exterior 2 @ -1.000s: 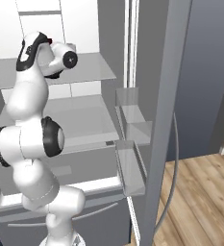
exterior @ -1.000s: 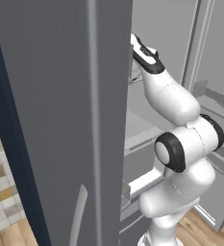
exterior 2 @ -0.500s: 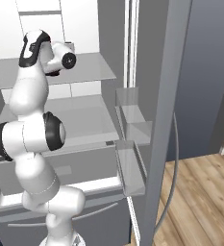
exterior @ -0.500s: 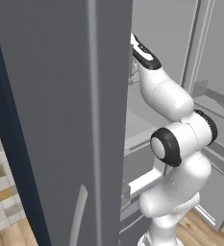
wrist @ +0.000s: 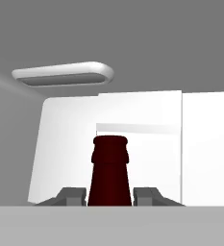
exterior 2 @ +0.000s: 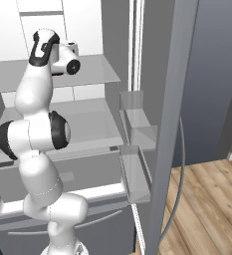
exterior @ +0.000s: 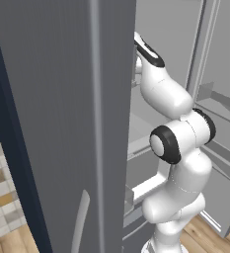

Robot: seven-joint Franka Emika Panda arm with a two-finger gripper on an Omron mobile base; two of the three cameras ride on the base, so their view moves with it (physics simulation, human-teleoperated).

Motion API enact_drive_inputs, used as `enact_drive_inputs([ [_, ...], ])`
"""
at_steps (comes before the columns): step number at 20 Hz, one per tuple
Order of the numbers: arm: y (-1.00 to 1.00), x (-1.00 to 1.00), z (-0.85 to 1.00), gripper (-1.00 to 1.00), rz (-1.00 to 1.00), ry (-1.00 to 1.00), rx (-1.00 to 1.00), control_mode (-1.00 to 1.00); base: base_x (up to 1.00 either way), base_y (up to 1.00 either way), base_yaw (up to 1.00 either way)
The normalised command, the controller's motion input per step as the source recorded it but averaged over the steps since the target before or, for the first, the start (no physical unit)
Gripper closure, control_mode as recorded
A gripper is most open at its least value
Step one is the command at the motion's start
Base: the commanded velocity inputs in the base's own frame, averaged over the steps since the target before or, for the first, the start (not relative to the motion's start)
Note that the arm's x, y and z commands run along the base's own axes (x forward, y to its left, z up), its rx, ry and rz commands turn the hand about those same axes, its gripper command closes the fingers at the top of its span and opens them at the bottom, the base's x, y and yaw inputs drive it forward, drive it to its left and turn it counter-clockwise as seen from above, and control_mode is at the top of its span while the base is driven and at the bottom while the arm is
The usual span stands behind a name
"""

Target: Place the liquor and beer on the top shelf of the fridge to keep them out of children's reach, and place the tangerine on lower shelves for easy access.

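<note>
Jaws are sitting closed around the neck of the beer in the hand view, one dark fingertip on each side of the glass, so your gripper is holding it just below the cap. You are carrying glass here: rigid, smooth, breakable and probably bottom-heavy, hanging from a slim neck. Judging by that, a neck grip lets the body swing, so slow moves suit it and any knock against a panel could crack it or twist it in the fingers. Ahead of the bottle you are looking at the fridge's pale back wall and a long light fixture overhead, with free space around the cap.

In the left base view, the open grey door of the fridge is blocking everything left of the arm, and the wrist is disappearing behind its edge high up. That door edge is sitting nearer the camera than the forearm, so it is only hiding the wrist from view.

In the right base view, the hand is reaching in at the level of the top shelf. The lower shelves are lying well below it. Door bins are standing to the right, apart from the arm, and the way above the upper panel looks open.
</note>
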Motion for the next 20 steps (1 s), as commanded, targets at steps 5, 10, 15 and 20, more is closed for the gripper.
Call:
enact_drive_inputs([
  [5, 0.0, 0.18, 0.02, -1.0, -0.01, -0.05, 0.0, -1.0, 0.0, 0.0, 0.0],
  [10, 0.0, 0.08, 0.16, -1.0, -0.03, 0.0, 0.0, -1.0, 0.0, 0.0, 0.0],
  [15, 0.0, 0.0, 0.37, -1.0, -0.05, 0.0, 0.0, -1.0, 0.0, 0.0, 0.0],
  [20, 0.0, 0.0, 0.33, -1.0, -0.05, 0.0, 0.0, -1.0, 0.0, 0.0, 0.0],
])
